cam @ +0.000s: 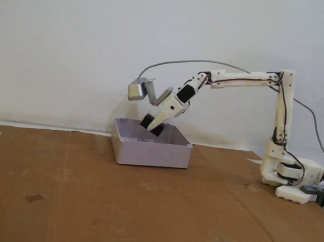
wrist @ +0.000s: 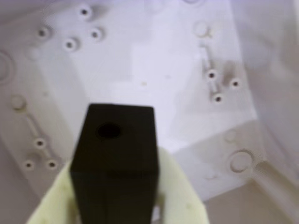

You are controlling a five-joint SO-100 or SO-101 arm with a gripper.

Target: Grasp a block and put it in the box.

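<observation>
black matte block (wrist: 117, 158) sits pinched between the pale cream jaws of the gripper (wrist: 117, 196) in the wrist view, one finger pressed on each long side; the block's end face points at the camera's subject and carries a small round recess near its middle

behind the block, the wrist view is filled by the floor of the box (wrist: 187, 56): pale lilac-grey plastic, moulded with small raised posts with dark centres in clusters at upper left, lower left and right, plus faint circular marks; a wall of the box rises along the right edge

fixed view: the box (cam: 148, 152) rests on the brown cardboard-covered counter (cam: 88, 205), roughly mid-frame. the white arm (cam: 244, 78) reaches leftwards from its base (cam: 292, 179) at the right side of the counter, wrist angled down into the box opening. the block (cam: 152, 124) is held tilted at the gripper (cam: 154, 126), partly below the rim line of the far wall, over the box interior; contact with the floor cannot be told

a grey camera housing (cam: 137, 90) juts out above the wrist; a grey cable (cam: 200, 62) arcs back over the arm
</observation>
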